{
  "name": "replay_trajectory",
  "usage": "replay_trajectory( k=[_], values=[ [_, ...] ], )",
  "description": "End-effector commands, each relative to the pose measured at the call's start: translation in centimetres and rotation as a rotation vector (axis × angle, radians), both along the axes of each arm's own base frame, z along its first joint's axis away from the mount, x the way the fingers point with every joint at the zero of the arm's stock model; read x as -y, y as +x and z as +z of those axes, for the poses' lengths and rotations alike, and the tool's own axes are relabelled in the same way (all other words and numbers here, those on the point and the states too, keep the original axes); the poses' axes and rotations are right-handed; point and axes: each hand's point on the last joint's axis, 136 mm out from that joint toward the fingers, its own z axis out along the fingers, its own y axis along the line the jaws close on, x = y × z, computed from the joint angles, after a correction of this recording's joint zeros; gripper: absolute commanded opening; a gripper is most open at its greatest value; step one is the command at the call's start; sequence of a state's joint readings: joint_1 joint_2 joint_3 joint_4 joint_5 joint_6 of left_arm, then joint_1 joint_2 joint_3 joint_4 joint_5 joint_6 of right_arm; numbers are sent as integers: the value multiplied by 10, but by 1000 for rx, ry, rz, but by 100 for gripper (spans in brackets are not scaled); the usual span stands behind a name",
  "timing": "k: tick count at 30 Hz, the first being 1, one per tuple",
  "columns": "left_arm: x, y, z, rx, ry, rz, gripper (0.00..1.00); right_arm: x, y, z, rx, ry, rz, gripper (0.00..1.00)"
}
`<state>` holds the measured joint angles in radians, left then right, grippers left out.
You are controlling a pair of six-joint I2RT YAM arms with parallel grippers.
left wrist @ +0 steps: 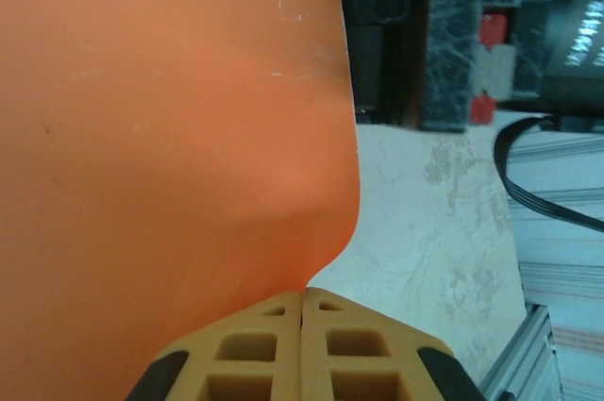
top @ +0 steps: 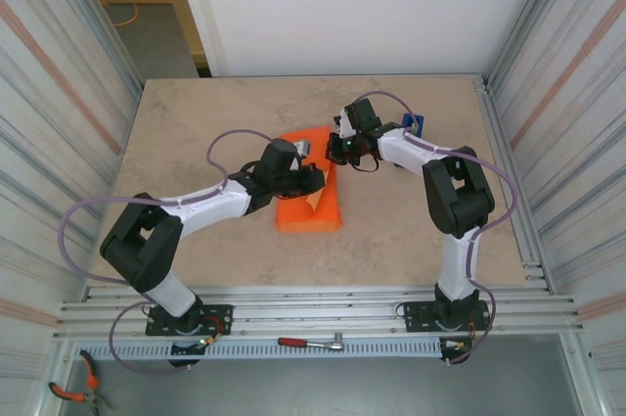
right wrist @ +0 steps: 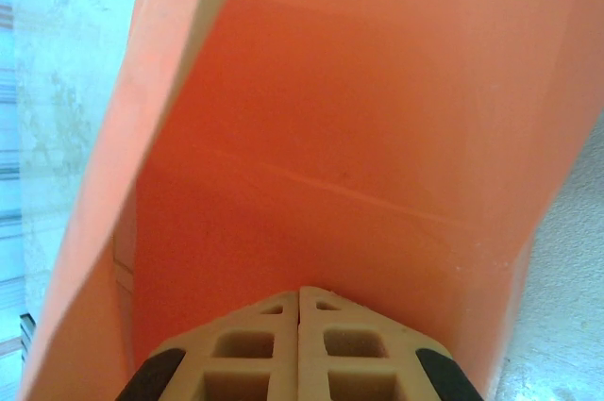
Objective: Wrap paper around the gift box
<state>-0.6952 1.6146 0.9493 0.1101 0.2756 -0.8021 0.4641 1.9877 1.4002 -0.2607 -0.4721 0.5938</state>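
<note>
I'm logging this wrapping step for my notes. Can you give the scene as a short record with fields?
paper: orange sheet, mid-table, partly lifted and folded between the two arms
left gripper: jaws shut, pinching the sheet's edge
right gripper: jaws shut at a fold of the sheet, apparently gripping it
tape dispenser: blue, on the far right of the table beyond the right arm
table: tan, stone-patterned top

Robot lab cell, aluminium rails [top: 313, 303], ratchet wrench [top: 311, 343]
</note>
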Motion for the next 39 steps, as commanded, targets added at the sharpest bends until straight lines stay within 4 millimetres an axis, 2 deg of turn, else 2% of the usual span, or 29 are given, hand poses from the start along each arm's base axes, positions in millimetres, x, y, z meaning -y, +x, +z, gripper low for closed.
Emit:
replay_trajectory(
  k=[1, 7, 17, 21, 23, 28, 31, 34, 39],
  values=[
    [13, 11, 15, 38, -33, 9, 0, 11, -24, -52, -136, -101, -13, 0],
    [21, 12, 1, 20, -17, -4, 0, 10, -26, -53, -141, -102, -12, 0],
    [13, 1, -37, -38, 28, 0, 0, 12, -27, -53, -144, -102, -13, 0],
    [11, -2, -45, -59, 38, 6, 0, 14, -15, -35, -132, -54, -32, 0],
    [9, -3, -50, -72, 44, 9, 0, 18, -3, -14, -112, 7, -52, 0],
    [6, -6, -59, -99, 59, 21, 0, 36, 21, 47, -29, 138, -116, 15],
    [5, -6, -61, -105, 62, 26, 0, 53, 27, 73, 17, 162, -161, 31],
    [5, -6, -61, -107, 63, 28, 0, 65, 24, 76, 23, 157, -204, 46],
    [4, -7, -62, -106, 66, 25, 0, 60, 12, 53, -21, 126, -223, 71]
  ],
)
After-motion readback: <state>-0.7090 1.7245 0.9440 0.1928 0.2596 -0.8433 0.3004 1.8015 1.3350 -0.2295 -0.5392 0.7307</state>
